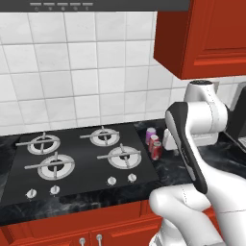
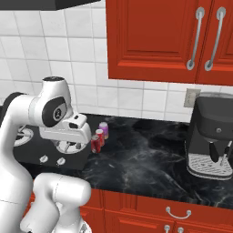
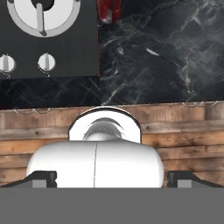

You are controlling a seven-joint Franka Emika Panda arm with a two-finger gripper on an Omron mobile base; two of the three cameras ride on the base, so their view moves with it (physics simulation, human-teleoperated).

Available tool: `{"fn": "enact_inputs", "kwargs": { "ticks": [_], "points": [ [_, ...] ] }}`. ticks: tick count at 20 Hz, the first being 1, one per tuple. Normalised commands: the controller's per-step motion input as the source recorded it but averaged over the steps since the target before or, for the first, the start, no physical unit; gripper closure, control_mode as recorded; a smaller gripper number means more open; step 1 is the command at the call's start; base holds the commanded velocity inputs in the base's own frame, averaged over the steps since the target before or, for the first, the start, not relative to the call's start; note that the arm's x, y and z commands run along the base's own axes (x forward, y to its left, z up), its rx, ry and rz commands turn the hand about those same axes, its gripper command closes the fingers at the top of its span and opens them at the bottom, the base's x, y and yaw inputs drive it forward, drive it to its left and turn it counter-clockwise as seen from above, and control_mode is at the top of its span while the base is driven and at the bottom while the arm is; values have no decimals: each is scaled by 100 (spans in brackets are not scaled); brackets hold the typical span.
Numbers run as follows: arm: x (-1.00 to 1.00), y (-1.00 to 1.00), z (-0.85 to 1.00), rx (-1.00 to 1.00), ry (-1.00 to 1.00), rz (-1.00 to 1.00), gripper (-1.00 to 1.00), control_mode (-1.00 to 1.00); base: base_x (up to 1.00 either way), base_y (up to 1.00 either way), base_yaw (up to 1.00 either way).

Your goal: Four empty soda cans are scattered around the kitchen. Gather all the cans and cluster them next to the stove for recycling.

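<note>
Three soda cans stand clustered on the black countertop (image 2: 150, 154) just right of the stove (image 1: 77, 161).

We see a pink-purple can (image 1: 151, 135) at the back and two red cans (image 1: 155, 146) lined up in front of it. The gripper (image 3: 112, 179) hangs above the counter's front edge, its fingers spread wide apart and empty.

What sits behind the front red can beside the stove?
Behind the front red can stand a second red can and a pink-purple can; each partly covers the next.
</note>
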Motion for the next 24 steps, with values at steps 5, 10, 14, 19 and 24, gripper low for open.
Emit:
{"fn": "enact_inputs", "kwargs": {
  "ticks": [5,10,14,19,24],
  "points": [
    [-2,0,-4,0,0,0,-100,100,-30,0,1],
    [0,0,0,0,0,0,-100,100,-95,-13,12],
    [0,0,0,0,0,0,-100,100,-72,0,52],
    [0,0,0,0,0,0,-100,100,-7,3,94],
    [0,0,0,0,0,0,-100,100,0,0,97]
  ]
}}
